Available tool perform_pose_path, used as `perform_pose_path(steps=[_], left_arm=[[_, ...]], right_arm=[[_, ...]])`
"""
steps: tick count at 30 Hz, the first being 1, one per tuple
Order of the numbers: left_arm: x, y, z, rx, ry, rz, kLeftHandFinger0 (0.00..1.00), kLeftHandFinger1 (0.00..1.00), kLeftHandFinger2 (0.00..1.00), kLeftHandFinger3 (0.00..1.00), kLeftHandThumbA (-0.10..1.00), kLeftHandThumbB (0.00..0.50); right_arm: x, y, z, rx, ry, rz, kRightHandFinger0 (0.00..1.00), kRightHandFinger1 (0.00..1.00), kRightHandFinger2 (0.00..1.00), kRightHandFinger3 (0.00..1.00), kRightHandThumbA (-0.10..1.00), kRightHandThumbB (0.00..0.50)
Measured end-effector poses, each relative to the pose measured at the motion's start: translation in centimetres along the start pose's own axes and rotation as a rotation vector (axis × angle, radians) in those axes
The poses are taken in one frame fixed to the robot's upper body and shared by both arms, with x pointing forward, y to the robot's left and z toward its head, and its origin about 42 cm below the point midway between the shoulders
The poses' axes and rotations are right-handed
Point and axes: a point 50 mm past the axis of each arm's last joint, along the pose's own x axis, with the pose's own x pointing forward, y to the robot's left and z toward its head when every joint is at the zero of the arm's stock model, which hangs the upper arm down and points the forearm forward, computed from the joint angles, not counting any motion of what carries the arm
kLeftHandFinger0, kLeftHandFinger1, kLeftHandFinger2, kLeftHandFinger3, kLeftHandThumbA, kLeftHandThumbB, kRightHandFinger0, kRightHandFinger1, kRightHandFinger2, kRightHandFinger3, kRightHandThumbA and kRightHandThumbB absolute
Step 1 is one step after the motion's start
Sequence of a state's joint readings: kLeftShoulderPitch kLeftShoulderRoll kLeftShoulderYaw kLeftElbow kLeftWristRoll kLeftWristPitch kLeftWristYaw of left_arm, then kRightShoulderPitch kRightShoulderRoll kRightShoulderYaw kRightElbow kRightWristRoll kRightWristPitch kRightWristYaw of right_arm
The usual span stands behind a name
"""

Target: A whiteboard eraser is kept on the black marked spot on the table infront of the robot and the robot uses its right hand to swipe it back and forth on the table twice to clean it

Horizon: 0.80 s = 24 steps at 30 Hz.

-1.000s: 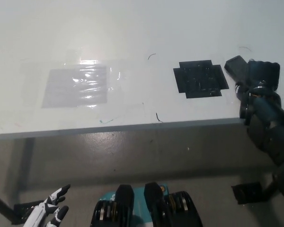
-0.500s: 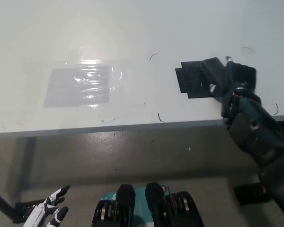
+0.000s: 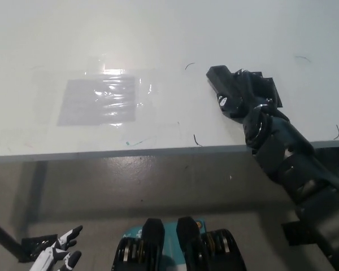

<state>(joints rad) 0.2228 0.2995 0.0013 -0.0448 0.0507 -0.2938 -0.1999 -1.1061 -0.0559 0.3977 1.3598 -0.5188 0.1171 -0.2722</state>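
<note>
White and glossy, the tabletop (image 3: pixel 158 34) fills the upper picture, with grey floor below its front edge. My right robot hand (image 3: pixel 246 96) lies low on it, fingers closed around the whiteboard eraser (image 3: pixel 221 79), whose dark end juts out toward the left of the hand. Hand and eraser sit over the black marked spot (image 3: pixel 269 89), of which only the right-hand part shows past my wrist. I judge I am mid-swipe, eraser pressed flat. The next move calls for steady downward pressure along the surface, over the black spot. My left robot hand (image 3: pixel 59 257) rests low beside me, fingers apart, empty.
</note>
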Motion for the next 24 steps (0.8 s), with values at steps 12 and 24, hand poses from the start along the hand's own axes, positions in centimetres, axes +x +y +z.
perform_pose_path(steps=[12,24], left_arm=[[-0.37,-0.11,-0.15,-0.002,0.009,-0.002,1.00,1.00,1.00,1.00,0.88,0.343],[-0.38,-0.13,-0.15,-0.003,0.009,-0.003,1.00,1.00,1.00,1.00,0.87,0.339]], right_arm=[[0.22,-0.28,0.42,-0.201,0.033,0.059,1.00,1.00,1.00,1.00,0.80,0.446],[0.23,-0.52,0.50,-0.343,0.077,0.070,1.00,1.00,1.00,1.00,0.94,0.500]])
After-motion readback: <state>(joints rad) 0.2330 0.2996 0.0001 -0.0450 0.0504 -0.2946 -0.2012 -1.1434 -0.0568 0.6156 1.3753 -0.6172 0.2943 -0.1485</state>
